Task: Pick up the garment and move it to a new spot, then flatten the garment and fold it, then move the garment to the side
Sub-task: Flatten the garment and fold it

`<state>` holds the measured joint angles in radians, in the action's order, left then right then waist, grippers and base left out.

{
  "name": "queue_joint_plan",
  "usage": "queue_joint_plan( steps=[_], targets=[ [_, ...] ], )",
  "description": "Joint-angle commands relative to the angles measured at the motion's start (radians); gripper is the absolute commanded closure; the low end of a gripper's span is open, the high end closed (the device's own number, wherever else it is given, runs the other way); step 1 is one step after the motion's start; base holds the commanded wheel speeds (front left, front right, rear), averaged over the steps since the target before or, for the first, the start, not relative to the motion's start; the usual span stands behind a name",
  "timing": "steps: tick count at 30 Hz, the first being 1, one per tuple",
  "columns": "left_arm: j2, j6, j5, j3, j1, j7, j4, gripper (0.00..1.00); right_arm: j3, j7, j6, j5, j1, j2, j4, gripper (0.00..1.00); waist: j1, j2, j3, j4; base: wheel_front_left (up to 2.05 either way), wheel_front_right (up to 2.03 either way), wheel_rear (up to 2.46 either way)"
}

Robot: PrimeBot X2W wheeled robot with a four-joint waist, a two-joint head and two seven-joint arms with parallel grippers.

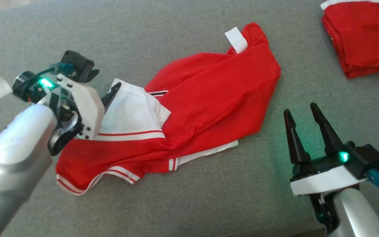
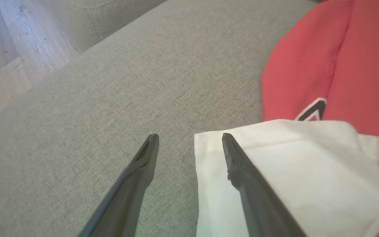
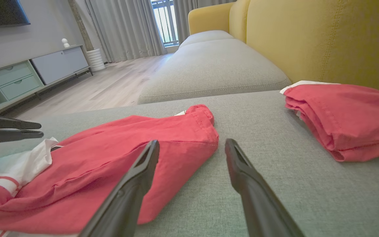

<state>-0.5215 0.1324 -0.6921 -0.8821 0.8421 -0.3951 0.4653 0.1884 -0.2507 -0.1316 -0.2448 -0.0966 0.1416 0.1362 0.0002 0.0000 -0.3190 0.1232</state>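
**Left.** A pale forearm enters the head view from the lower left corner, its wrist over the left end of the garment. In the left wrist view the left gripper has its 2 fingers spread wide, pinching nothing. The left finger stands over the bare grey sofa cushion and the right finger over the edge of the white panel. Whether the tips touch the cloth cannot be told. Wooden floor shows at that view's upper left.

**Centre.** The red garment lies rumpled and partly doubled over on the cushion, running from lower left to upper centre of the head view. The white panel and red-and-white striped trim are at its left end, and 1 white tag is at its upper end.

**Right.** The right gripper sits at lower right, 2 fingers spread and empty, near the garment's right edge but apart from it. A folded red stack occupies the upper right corner, well apart from the garment. The right wrist view shows it just before the yellow backrest.
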Motion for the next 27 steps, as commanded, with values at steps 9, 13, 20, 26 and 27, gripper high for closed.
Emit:
queue_joint_plan(
  steps=[9, 13, 20, 26, 27],
  targets=[
    [-0.070, -0.002, -0.067, -0.096, 0.116, 0.008, 0.044, 0.00, 0.010, -0.011, 0.001, -0.002, -0.033, 0.007, -0.036, 0.00, -0.0002, 0.0000, -0.026, 0.021, 0.00, 0.00, 0.00],
    [-0.068, -0.002, -0.088, -0.133, 0.137, 0.022, 0.062, 0.00, 0.009, -0.011, 0.001, 0.001, -0.037, 0.007, -0.037, 0.00, -0.0002, 0.0000, -0.034, 0.020, 0.00, 0.00, 0.00],
    [-0.068, -0.002, -0.140, -0.207, 0.170, 0.032, 0.074, 0.00, 0.009, -0.011, 0.001, 0.002, -0.048, 0.006, -0.040, 0.00, -0.0002, 0.0000, -0.053, 0.021, 0.00, 0.00, 0.00],
    [-0.075, -0.002, -0.183, -0.280, 0.198, 0.031, 0.064, 1.00, 0.008, -0.011, 0.001, 0.002, -0.057, 0.003, -0.041, 0.00, -0.0002, 0.0000, -0.069, 0.023, 0.00, 0.00, 0.00],
    [-0.078, -0.002, -0.195, -0.291, 0.200, 0.032, 0.061, 1.00, 0.007, -0.011, 0.001, 0.002, -0.058, 0.002, -0.040, 0.00, -0.0002, 0.0000, -0.069, 0.023, 0.00, 0.00, 0.00]
  ],
)
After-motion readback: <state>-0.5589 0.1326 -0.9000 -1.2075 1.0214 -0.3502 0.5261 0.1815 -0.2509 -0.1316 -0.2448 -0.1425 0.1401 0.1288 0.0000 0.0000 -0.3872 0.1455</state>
